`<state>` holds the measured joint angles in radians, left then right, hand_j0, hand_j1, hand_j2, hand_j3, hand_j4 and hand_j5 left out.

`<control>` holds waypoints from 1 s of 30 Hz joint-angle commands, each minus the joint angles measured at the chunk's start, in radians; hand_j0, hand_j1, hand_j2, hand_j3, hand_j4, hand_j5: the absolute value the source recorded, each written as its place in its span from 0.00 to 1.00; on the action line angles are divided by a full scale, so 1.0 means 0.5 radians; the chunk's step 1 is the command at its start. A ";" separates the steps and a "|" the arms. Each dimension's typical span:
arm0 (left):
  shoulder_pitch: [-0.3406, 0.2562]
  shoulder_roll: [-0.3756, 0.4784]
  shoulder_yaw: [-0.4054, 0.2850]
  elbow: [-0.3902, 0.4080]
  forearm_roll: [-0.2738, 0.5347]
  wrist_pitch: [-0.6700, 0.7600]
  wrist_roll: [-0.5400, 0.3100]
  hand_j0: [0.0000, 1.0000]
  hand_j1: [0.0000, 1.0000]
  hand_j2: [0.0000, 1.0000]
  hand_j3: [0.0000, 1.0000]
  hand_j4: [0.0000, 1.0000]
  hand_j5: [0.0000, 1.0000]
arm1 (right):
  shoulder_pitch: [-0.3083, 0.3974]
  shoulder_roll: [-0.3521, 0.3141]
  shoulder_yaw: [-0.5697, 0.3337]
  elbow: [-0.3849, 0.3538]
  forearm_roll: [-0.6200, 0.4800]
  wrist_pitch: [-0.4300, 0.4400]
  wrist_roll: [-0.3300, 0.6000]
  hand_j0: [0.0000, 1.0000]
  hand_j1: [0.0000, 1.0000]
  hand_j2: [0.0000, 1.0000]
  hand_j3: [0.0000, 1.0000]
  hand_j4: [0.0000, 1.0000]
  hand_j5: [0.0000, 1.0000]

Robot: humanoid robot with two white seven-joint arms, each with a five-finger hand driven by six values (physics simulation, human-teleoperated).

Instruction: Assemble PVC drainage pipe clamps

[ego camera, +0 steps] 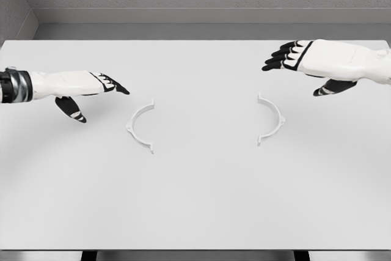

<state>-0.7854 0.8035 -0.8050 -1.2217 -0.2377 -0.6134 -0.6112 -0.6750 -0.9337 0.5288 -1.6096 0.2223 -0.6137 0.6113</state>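
Left hand [91, 87] above surface [195, 206], fingers extended and relaxed, thumb dropped, holding nothing; fingertips just left of and above left clamp half [139, 126]. Right hand [311, 62] likewise spread, empty, hovering up and right of right clamp half [270, 119]. Both white half-rings lie flat, well apart, open sides facing each other, probably staged so each hand takes nearer piece and pushes inward to mate. No writing, brand or label visible.

both forearms [15, 85] run off the side edges, cut from view.
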 commanded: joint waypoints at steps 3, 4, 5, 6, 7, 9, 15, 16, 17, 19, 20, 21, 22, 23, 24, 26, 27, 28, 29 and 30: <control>-0.003 -0.042 -0.001 0.044 0.012 0.005 0.001 1.00 1.00 1.00 1.00 1.00 1.00 | -0.003 0.005 0.004 -0.005 -0.012 0.006 -0.001 1.00 1.00 1.00 1.00 1.00 1.00; -0.003 -0.076 -0.001 0.044 0.012 0.005 0.001 1.00 1.00 1.00 1.00 1.00 1.00 | 0.000 -0.004 0.001 -0.005 -0.012 0.006 -0.001 1.00 1.00 1.00 1.00 1.00 1.00; -0.003 -0.101 -0.004 0.063 0.009 0.005 0.001 1.00 1.00 1.00 1.00 1.00 1.00 | 0.015 -0.025 -0.021 0.001 -0.021 0.006 -0.001 1.00 1.00 1.00 1.00 1.00 1.00; -0.009 -0.137 -0.004 0.121 0.009 0.005 0.001 1.00 1.00 1.00 1.00 1.00 1.00 | 0.037 -0.050 -0.057 0.016 -0.033 0.006 -0.001 1.00 1.00 1.00 1.00 1.00 1.00; -0.009 -0.192 -0.004 0.188 0.009 0.005 0.001 1.00 1.00 1.00 1.00 1.00 1.00 | 0.074 -0.068 -0.067 0.032 -0.064 0.006 -0.001 1.00 1.00 1.00 1.00 1.00 1.00; -0.009 -0.233 -0.007 0.219 0.009 0.005 0.001 1.00 1.00 1.00 1.00 1.00 1.00 | 0.163 -0.090 -0.067 0.102 -0.380 0.006 -0.001 1.00 1.00 1.00 1.00 1.00 1.00; -0.012 -0.358 -0.010 0.320 -0.062 0.005 0.001 1.00 1.00 1.00 1.00 1.00 1.00 | 0.249 -0.041 -0.061 0.213 -0.534 0.006 -0.001 1.00 1.00 1.00 1.00 1.00 1.00; -0.012 -0.358 -0.010 0.320 -0.062 0.005 0.001 1.00 1.00 1.00 1.00 1.00 1.00 | 0.255 0.048 -0.048 0.271 -0.530 0.006 -0.001 1.00 1.00 1.00 1.00 1.00 1.00; -0.012 -0.361 -0.010 0.320 -0.065 0.005 0.001 1.00 1.00 1.00 1.00 1.00 1.00 | 0.255 0.103 -0.042 0.308 -0.530 0.006 -0.001 1.00 1.00 1.00 1.00 1.00 1.00; -0.012 -0.374 -0.013 0.324 -0.065 0.005 0.001 1.00 1.00 1.00 1.00 1.00 1.00 | 0.264 0.113 -0.042 0.320 -0.527 0.006 -0.001 1.00 1.00 1.00 1.00 1.00 1.00; -0.012 -0.377 -0.013 0.324 -0.065 0.005 0.001 1.00 1.00 1.00 1.00 1.00 1.00 | 0.291 0.134 -0.042 0.323 -0.521 0.006 -0.001 1.00 1.00 1.00 1.00 1.00 1.00; -0.012 -0.377 -0.016 0.336 -0.065 0.005 0.001 1.00 1.00 1.00 1.00 1.00 1.00 | 0.291 0.186 -0.045 0.366 -0.518 0.006 -0.001 1.00 1.00 1.00 1.00 1.00 1.00; -0.015 -0.401 -0.013 0.363 -0.065 0.005 0.001 1.00 1.00 1.00 1.00 1.00 1.00 | 0.291 0.226 -0.045 0.427 -0.515 0.006 -0.001 1.00 1.00 1.00 1.00 1.00 1.00; -0.015 -0.407 -0.016 0.379 -0.074 0.005 0.001 1.00 1.00 1.00 1.00 1.00 1.00 | 0.288 0.238 -0.045 0.455 -0.515 0.006 -0.001 1.00 1.00 1.00 1.00 1.00 1.00; -0.015 -0.423 -0.016 0.382 -0.080 0.005 0.001 1.00 1.00 1.00 1.00 1.00 1.00 | 0.288 0.254 -0.045 0.476 -0.515 0.006 -0.001 1.00 1.00 1.00 1.00 1.00 1.00; -0.015 -0.432 -0.016 0.406 -0.080 0.005 0.001 1.00 1.00 1.00 1.00 1.00 1.00 | 0.279 0.294 -0.042 0.510 -0.512 0.006 -0.001 1.00 1.00 1.00 1.00 1.00 1.00; -0.018 -0.432 -0.016 0.409 -0.080 0.005 0.001 1.00 1.00 1.00 1.00 1.00 1.00 | 0.270 0.327 -0.042 0.571 -0.509 0.006 -0.001 1.00 1.00 1.00 1.00 1.00 1.00; -0.028 -0.432 -0.016 0.406 -0.077 0.005 0.001 1.00 1.00 1.00 1.00 1.00 1.00 | 0.267 0.334 -0.042 0.584 -0.509 0.006 -0.001 1.00 1.00 1.00 1.00 1.00 1.00; -0.064 -0.429 -0.013 0.406 -0.062 0.005 0.001 1.00 1.00 1.00 1.00 1.00 1.00 | 0.267 0.334 -0.042 0.593 -0.509 0.006 -0.001 1.00 1.00 1.00 1.00 1.00 1.00; -0.104 -0.414 -0.001 0.406 -0.022 0.005 0.001 1.00 1.00 1.00 1.00 1.00 1.00 | 0.267 0.343 -0.042 0.627 -0.506 0.006 -0.001 1.00 1.00 1.00 1.00 1.00 1.00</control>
<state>-0.8376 0.5936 -0.8103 -1.0224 -0.2661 -0.6126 -0.6109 -0.5415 -0.7744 0.5079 -1.3235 -0.0248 -0.6136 0.6113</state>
